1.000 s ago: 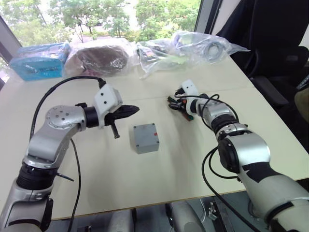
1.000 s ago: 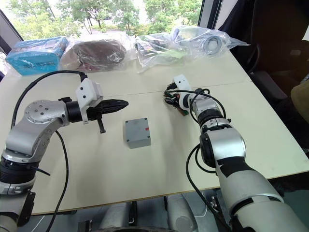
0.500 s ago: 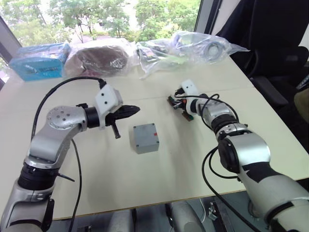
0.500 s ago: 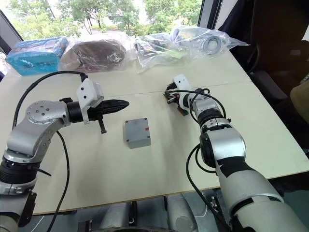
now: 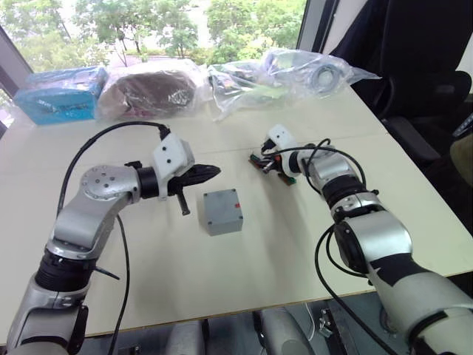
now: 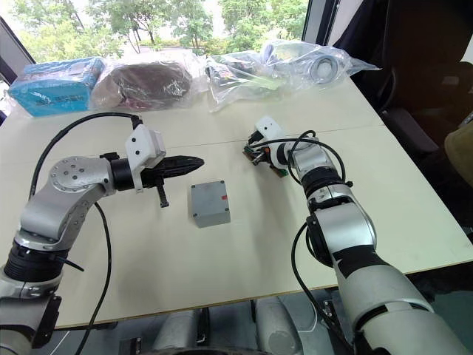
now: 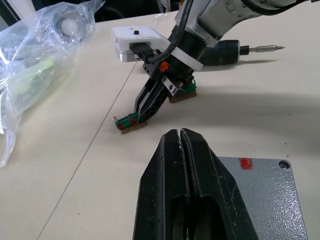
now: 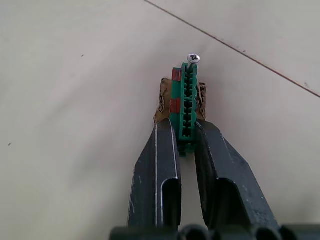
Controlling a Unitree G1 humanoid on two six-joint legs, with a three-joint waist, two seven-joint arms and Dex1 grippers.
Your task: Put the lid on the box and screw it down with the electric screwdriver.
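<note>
While the left gripper (image 7: 181, 136) hovers pressed together at 11 o'clock of the box (image 5: 223, 211) (lid (image 7: 260, 200) on, mid-table (image 5: 244, 281)), the right gripper (image 8: 186, 134) pinches a green connector strip (image 8: 182, 107).

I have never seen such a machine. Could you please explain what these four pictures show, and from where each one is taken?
This is a humanoid robot with two arms, each ending in a two-finger gripper. Two pictures come from cameras in its head, looking down at a table; the other two come from cameras on its wrists. The left gripper is shut and empty, beside the grey box, whose lid is on. The right gripper pinches a small green piece. The electric screwdriver lies near that arm. Plastic bags lie at the far edge.
</note>
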